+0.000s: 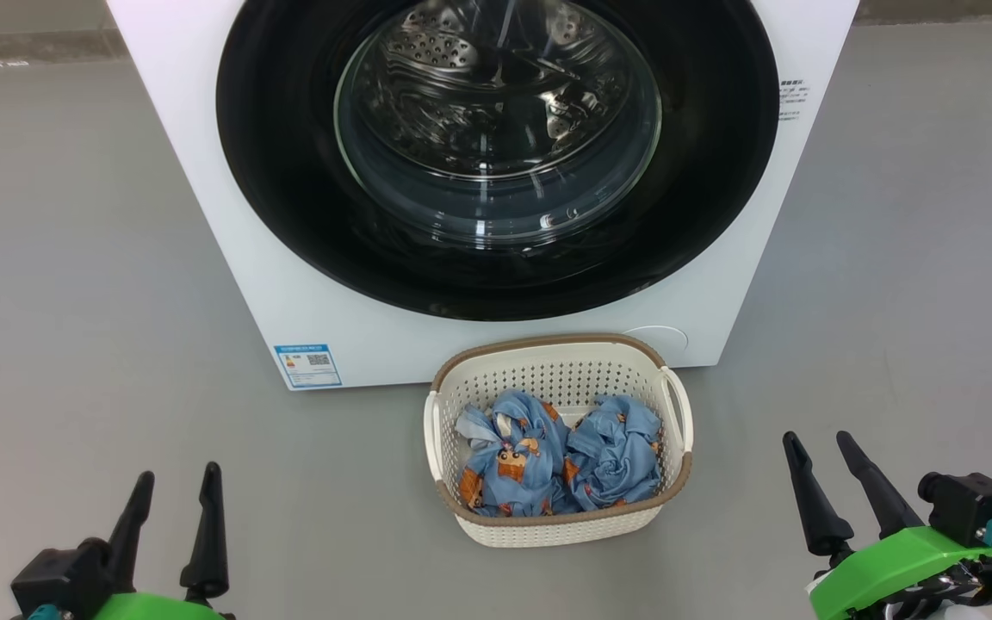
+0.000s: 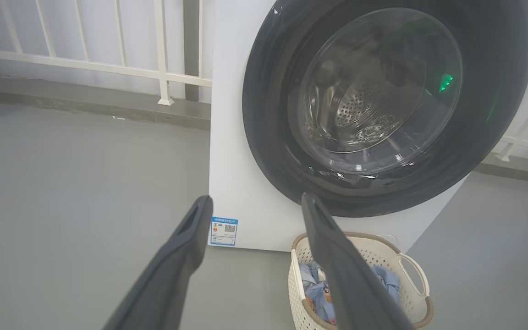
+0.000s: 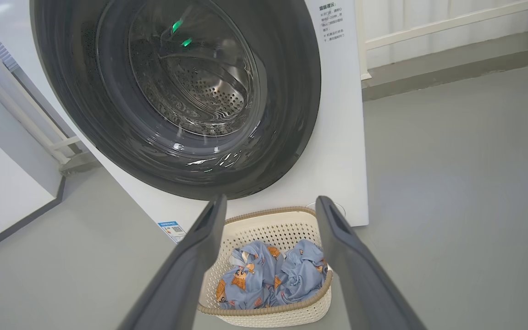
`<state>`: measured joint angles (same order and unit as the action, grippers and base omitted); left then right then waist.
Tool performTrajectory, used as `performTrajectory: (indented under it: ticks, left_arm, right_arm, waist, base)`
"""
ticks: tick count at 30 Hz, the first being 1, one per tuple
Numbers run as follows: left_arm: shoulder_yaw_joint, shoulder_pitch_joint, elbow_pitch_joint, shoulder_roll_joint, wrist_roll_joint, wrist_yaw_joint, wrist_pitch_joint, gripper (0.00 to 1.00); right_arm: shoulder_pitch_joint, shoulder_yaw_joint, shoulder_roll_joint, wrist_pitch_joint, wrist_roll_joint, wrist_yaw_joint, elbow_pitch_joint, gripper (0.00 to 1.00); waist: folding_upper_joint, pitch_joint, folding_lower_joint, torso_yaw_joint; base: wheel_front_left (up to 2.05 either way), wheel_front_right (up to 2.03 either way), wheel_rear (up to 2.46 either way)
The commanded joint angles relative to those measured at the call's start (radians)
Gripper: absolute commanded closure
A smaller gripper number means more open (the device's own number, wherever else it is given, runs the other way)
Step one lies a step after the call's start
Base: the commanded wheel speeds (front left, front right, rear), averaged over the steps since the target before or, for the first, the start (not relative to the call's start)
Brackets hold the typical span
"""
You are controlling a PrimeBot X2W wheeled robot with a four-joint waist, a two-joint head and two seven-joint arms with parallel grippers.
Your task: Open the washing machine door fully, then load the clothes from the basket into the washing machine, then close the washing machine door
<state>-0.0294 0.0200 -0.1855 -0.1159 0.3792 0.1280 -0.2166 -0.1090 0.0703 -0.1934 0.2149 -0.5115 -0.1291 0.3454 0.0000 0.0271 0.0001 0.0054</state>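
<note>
While the large round glossy-black-rimmed washing machine door (image 1: 496,146) sits shut at twelve o'clock on the big white front-loading washing machine (image 1: 229,258), the left end effector (image 1: 179,478) at seven o'clock and the right end effector (image 1: 815,437) at five o'clock hang open and empty. The long fingers may slip off the smooth rim. The small cream perforated plastic basket (image 1: 548,344) of light-blue bear-print clothes (image 1: 556,461) stands just beside the machine's foot at six o'clock, where a reaching arm could knock it.

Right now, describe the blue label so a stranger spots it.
Find the big white front-loading washing machine with its glossy black round door. Low on its front, left of the cream perforated plastic basket, sits a small rectangular sticker, the only blue-bordered mark there.
</note>
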Motion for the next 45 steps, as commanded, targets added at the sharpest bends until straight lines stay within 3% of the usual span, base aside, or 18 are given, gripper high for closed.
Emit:
performTrajectory:
  ticks: [1,11,35,45]
  left_arm:
    - [0.025,0.037,0.033,-0.028,-0.036,0.002,-0.017,0.00]
    - [0.020,0.038,0.029,-0.039,-0.134,0.003,-0.045,0.00]
    - [0.031,0.042,-0.020,-0.045,-0.147,0.003,-0.045,0.00]
    - [0.042,0.046,-0.028,-0.035,-0.173,0.003,-0.045,0.00]
  right_arm:
    - [-0.046,0.026,-0.021,0.019,0.039,-0.001,-0.019,0.00]
    - [-0.050,0.026,-0.031,0.047,0.137,-0.002,-0.017,0.00]
    - [-0.024,-0.007,-0.016,0.047,0.147,-0.002,-0.022,0.00]
    - [-0.024,-0.007,-0.016,0.047,0.147,-0.002,-0.024,0.00]
  waist:
    - [0.0000,0.002,0.0000,-0.001]
    - [0.0000,0.005,-0.0001,-0.004]
    - [0.0000,0.001,-0.0001,-0.012]
    - [0.0000,0.008,-0.0001,-0.012]
  base:
    - [0.00,0.00,0.00]
    - [0.00,0.00,0.00]
    - [0.01,0.01,-0.01]
    - [0.55,0.55,-1.10]
